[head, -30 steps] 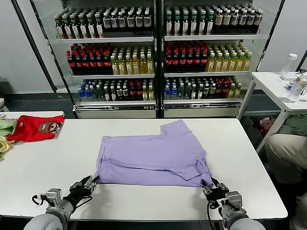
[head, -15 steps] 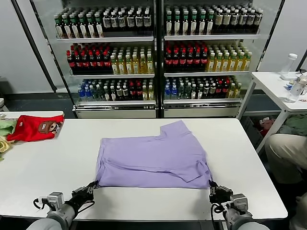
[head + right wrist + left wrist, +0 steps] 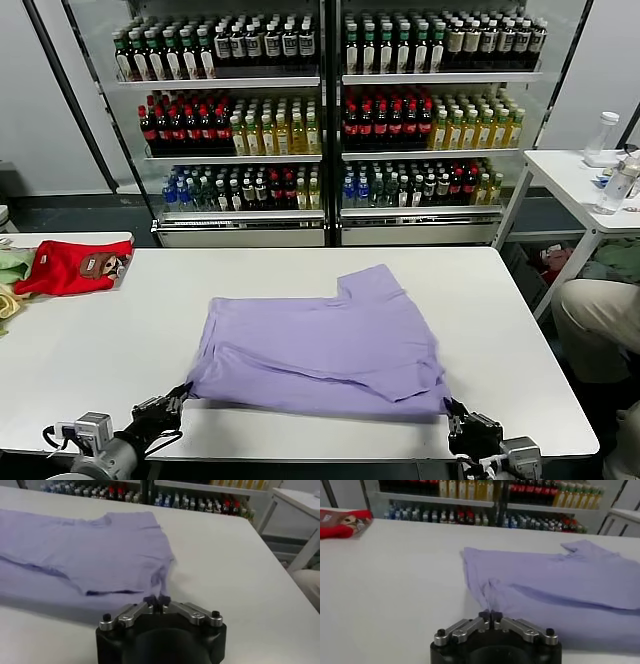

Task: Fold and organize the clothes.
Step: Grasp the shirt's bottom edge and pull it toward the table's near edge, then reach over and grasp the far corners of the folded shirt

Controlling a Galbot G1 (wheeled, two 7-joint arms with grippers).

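The lavender T-shirt lies flat on the white tabletop, partly folded into a rough rectangle, with one short sleeve sticking out toward the far side. Its fabric is soft, thin and matte, with a long shallow crease running across the near half and a layered edge where one fold overlaps another. The near hem is slightly lifted at both corners.

The left tool has its two fingers pressed together on the near left corner of the shirt, the cloth pinched into small pleats right at the tips. The right tool is likewise clamped on the near right corner, where the fabric bunches into a narrow ridge. Both tools sit low at the near edge of the tabletop, with black bodies and metal finger links.

The tabletop is smooth and plain. At its far left corner lies a red garment with a brown cartoon patch, crumpled beside green and yellow cloths. Behind the tabletop stand glass-fronted coolers filled with rows of bottles
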